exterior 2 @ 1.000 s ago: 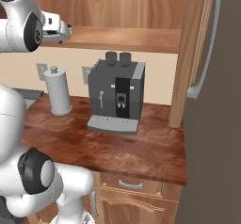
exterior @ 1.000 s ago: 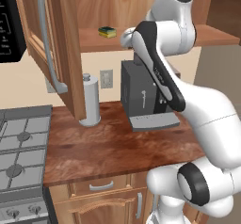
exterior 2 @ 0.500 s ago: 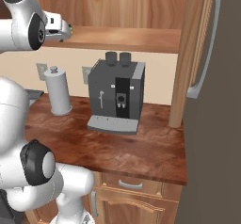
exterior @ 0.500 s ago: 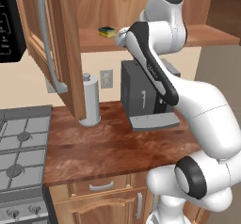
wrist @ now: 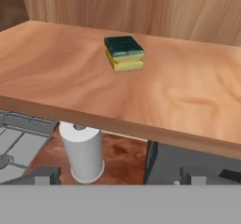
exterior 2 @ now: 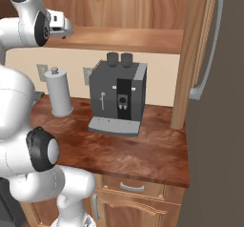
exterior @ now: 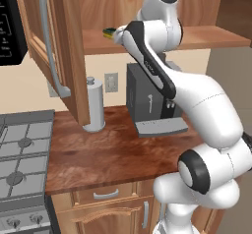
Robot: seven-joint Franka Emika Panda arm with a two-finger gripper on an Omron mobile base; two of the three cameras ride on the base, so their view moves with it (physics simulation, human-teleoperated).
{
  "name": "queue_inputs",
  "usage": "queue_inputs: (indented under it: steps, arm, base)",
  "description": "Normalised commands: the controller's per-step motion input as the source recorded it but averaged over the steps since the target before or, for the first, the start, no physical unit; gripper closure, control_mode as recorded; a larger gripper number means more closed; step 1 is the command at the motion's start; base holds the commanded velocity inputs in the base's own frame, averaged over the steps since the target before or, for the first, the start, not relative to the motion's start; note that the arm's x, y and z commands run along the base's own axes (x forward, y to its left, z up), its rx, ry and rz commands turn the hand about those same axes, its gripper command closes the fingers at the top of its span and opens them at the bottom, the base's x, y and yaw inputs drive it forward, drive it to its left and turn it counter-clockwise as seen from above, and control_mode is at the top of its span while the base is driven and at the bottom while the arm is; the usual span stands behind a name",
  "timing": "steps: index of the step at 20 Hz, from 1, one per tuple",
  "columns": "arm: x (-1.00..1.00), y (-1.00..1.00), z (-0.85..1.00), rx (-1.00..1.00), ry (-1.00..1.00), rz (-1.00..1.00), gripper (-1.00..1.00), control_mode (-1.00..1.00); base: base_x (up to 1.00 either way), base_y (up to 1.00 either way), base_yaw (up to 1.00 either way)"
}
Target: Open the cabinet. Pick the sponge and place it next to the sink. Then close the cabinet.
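Gripper (exterior 2: 66, 26) jaws stood wide apart, empty, at the shelf (wrist: 188, 105) edge. Sponge (wrist: 124, 52) lay further in on the shelf, inside the opened cabinet (exterior: 64, 51). I judged I should advance level, straddle it squarely, then close.

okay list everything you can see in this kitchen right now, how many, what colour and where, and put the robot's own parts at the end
cabinet: one, medium-brown wood, on the wall over the counter, both doors swung open, grey bar handles
sponge: one, yellow with dark green top, on the cabinet shelf
paper towel roll: one, white-grey, upright on the counter by the wall
coffee machine: one, dark grey, on the counter under the shelf
counter: one, reddish-brown wood
wall outlets: two, grey, behind the paper towel roll
stove: one, grey, left of the counter
microwave: one, black, above the stove
low cabinets: brown, grey handles, under the counter
gripper: one, dark fingertips, open, at the shelf edge, short of the sponge
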Motion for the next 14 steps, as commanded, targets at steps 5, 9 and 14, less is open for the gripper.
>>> queue_inputs:
  steps: [5, 9, 14]
  arm:
    - [0.29, 0.01, 0.21, 0.0, 0.0, 0.0, -1.0, -1.0]
    - [0.3, 0.0, 0.2, 0.0, 0.01, 0.0, -1.0, -1.0]
    - [0.25, 0.0, -0.02, 0.0, 0.0, 0.0, -1.0, -1.0]
  base:
    - [0.0, 0.0, 0.0]
    - [0.0, 0.0, 0.0]
    - [0.0, 0.0, 0.0]
